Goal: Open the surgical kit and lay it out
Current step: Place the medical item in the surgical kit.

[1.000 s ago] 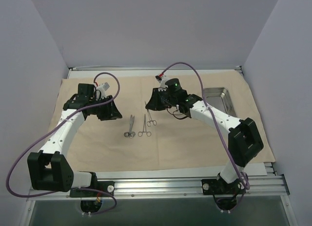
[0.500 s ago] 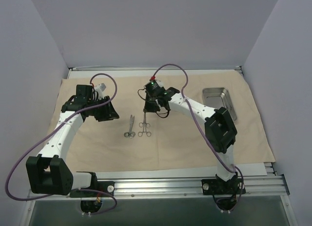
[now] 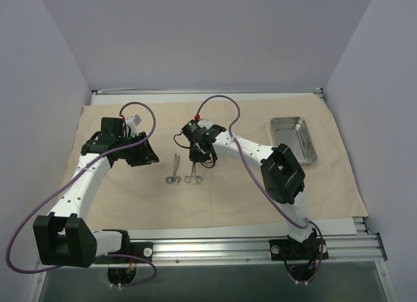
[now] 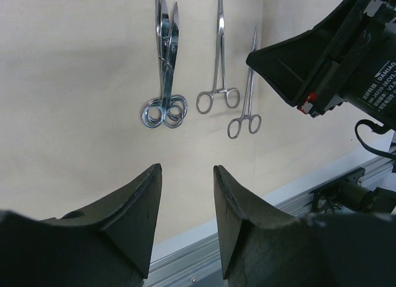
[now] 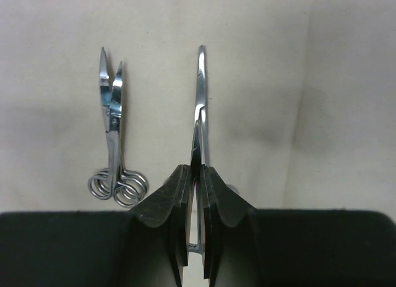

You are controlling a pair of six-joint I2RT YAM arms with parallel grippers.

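Right gripper (image 5: 196, 171) came down, was clamped shut on forceps (image 5: 200, 89). Left gripper (image 4: 185, 172) fingers stood apart, empty. Risk: thin shank could slip or twist, knocking scissors (image 5: 114, 132) askew.

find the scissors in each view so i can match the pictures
Top external: scissors just left of centre.
Left wrist: scissors upper left of centre.
Right wrist: scissors left of centre.
Shared landmark: forceps just right of them in every view.
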